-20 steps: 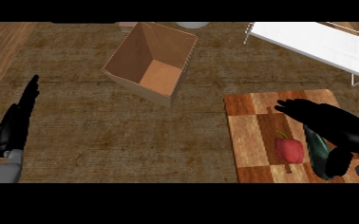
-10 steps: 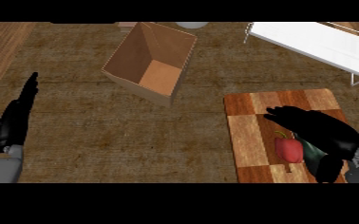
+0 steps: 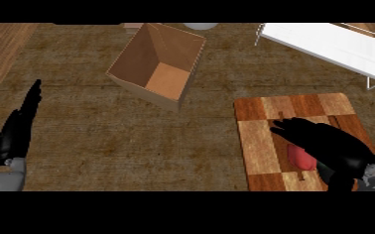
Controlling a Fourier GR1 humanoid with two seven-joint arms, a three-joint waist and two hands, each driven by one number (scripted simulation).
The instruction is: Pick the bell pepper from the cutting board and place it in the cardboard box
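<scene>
Only the reach is done: the bell pepper (image 3: 299,158) is covered on the cutting board (image 3: 260,129) by the right robot hand (image 3: 322,141), its closure not discernible, lifting and boxing left

No writing, label, brand, number or sign can be read anywhere in the head view. The cardboard box (image 3: 139,69) shows only plain brown walls, and the cutting board (image 3: 258,144) shows only its light and dark wood blocks.
</scene>
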